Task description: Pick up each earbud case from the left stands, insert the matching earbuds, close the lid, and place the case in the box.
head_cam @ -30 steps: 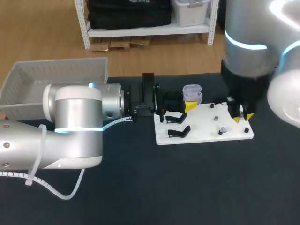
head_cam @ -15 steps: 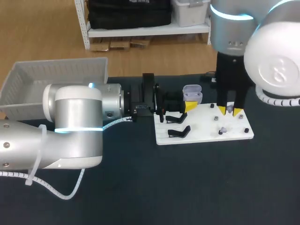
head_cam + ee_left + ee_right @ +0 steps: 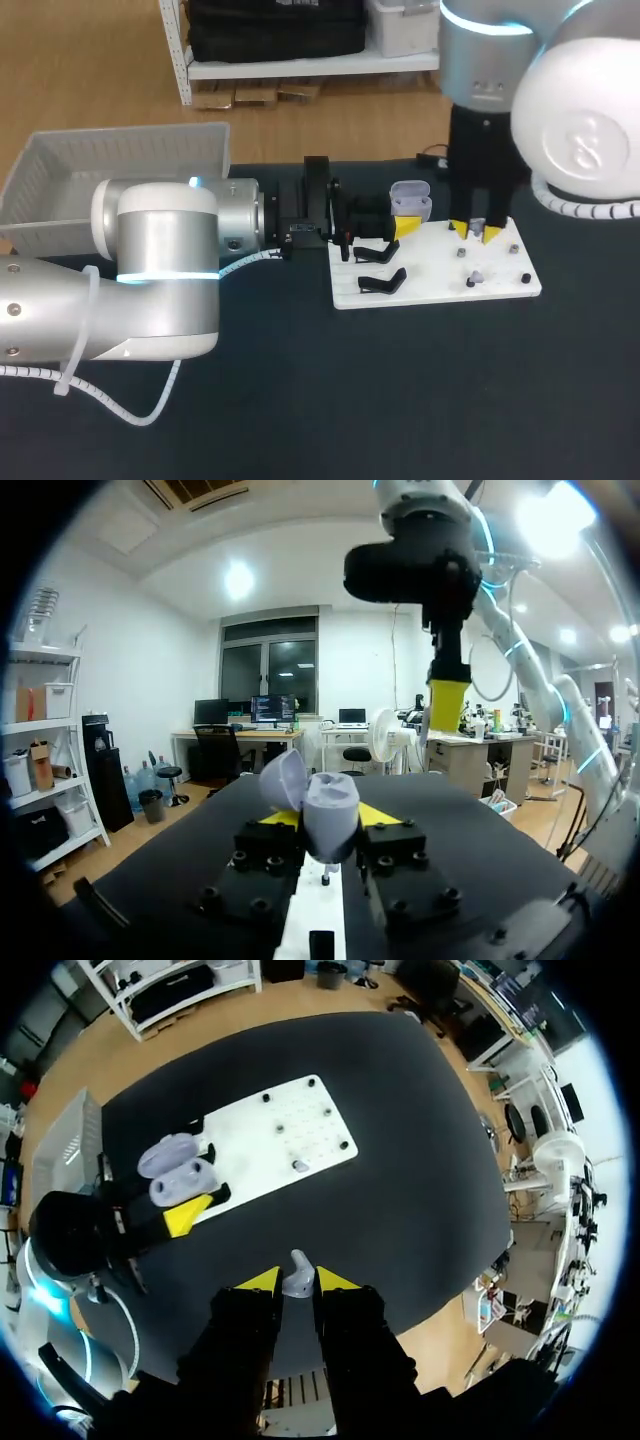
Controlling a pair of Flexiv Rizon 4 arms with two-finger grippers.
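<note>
The left hand (image 3: 326,825) is clenched on the lilac earbud case (image 3: 330,802), one yellow tip against each side of its body, with the lid (image 3: 283,780) standing open. In the head view the case is held at about one o'clock from the centre of the worktop (image 3: 400,400), over the far edge of the white board (image 3: 430,290). The right hand (image 3: 290,1280), at three o'clock of the case, grasps one small earbud (image 3: 297,1268) between its tips. A second earbud (image 3: 476,274) lies on the board. The box (image 3: 60,180) stands at ten o'clock. Judged: the case is light, hard and smooth, likely slippery, so the grip belongs on the body's flat sides, clear of the hinge. The earbud is tiny and slick and would drop easily, so it calls for gentle, squarely aligned seating.
</note>
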